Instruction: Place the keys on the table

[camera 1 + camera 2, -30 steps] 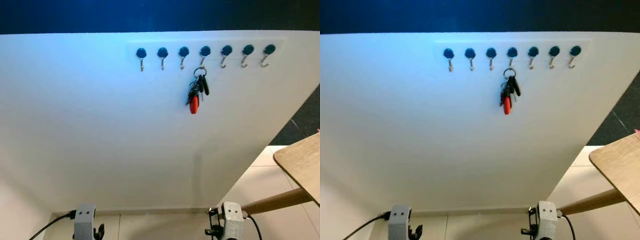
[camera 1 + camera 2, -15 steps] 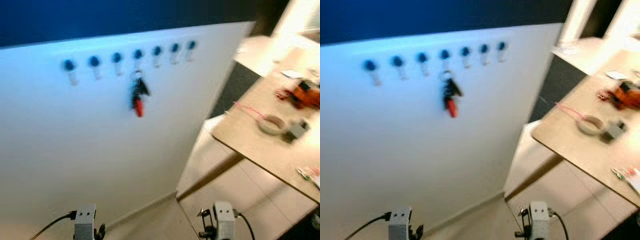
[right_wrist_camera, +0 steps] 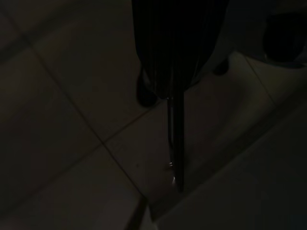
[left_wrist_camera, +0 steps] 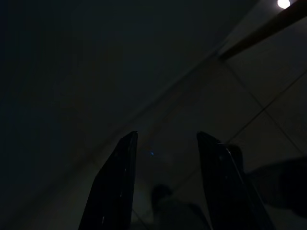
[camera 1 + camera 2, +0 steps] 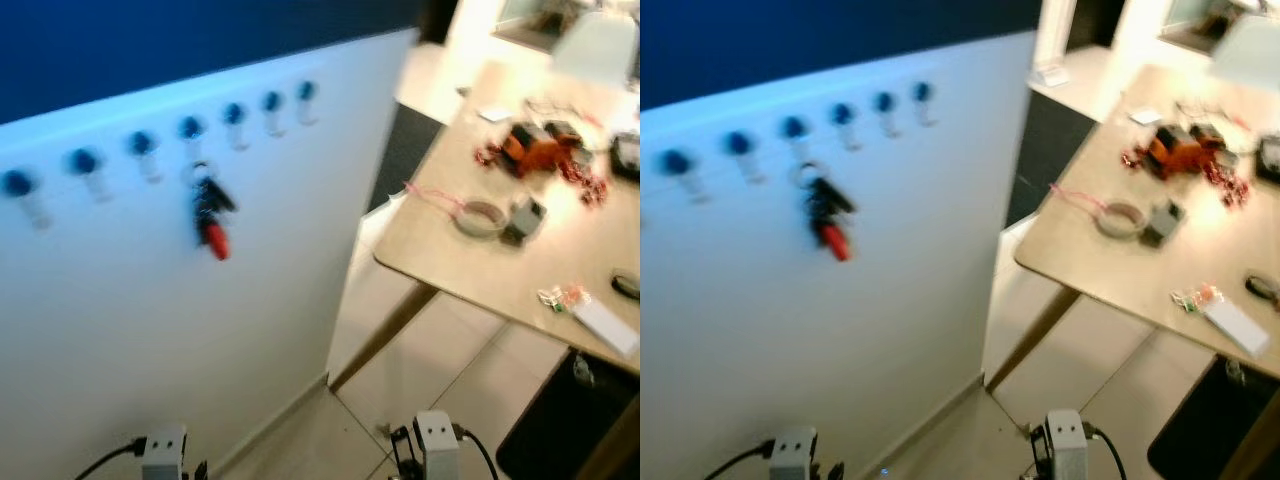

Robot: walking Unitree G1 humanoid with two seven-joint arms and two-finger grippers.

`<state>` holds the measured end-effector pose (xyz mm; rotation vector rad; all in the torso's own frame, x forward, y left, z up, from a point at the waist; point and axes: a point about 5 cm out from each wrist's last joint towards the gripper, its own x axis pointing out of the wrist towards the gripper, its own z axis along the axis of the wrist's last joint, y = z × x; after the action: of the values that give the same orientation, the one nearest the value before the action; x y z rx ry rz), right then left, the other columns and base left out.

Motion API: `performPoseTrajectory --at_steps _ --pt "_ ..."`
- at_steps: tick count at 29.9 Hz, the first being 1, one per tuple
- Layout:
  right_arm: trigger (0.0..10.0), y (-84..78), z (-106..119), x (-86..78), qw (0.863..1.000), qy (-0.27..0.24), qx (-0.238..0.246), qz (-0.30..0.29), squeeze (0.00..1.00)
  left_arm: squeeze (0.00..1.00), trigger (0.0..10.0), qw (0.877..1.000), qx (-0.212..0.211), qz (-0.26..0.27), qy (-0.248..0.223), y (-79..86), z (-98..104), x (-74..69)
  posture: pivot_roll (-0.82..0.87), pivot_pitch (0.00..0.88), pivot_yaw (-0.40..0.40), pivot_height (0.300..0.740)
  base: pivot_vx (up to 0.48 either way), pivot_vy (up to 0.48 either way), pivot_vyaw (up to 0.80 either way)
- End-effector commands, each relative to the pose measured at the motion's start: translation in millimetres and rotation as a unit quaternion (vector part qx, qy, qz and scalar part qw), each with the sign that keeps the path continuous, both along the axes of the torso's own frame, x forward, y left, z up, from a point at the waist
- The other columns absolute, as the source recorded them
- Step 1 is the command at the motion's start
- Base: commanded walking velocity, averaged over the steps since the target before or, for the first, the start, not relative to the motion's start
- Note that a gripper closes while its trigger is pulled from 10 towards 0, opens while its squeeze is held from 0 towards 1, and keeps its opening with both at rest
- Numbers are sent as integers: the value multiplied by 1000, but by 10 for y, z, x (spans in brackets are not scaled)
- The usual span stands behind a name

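Nearest, both arms hang low over the tiled floor [image 5: 420, 390]: the left gripper [image 4: 165, 184] shows its two black fingers [image 4: 115, 187] parted and empty, while the right gripper [image 3: 175, 143] shows its fingers pressed together, holding a thin dark object. Farther off, the dark bunch of keys with a red fob [image 5: 209, 212] hangs from a blue-capped hook [image 5: 190, 128] on the white wall panel [image 5: 150, 330], well apart from the cluttered light wooden desk [image 5: 520, 290]. The blurred views risk a misjudged reach that knocks the keys down.
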<state>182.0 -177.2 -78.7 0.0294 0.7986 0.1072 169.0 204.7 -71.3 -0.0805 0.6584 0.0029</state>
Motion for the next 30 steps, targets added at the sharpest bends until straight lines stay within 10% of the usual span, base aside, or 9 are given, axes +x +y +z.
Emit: performPoseTrajectory --at_steps 1,30 --pt "10000 -33 -5 -19 1000 1 -4 -1 0 0 10000 1000 1 -1 5 12 -25 -70 25 113 5 740 0 0 -800" --pt "10000 -39 -53 -99 1000 23 -9 11 0 0 10000 999 24 35 30 115 -96 -209 27 114 -1 740 0 0 -774"
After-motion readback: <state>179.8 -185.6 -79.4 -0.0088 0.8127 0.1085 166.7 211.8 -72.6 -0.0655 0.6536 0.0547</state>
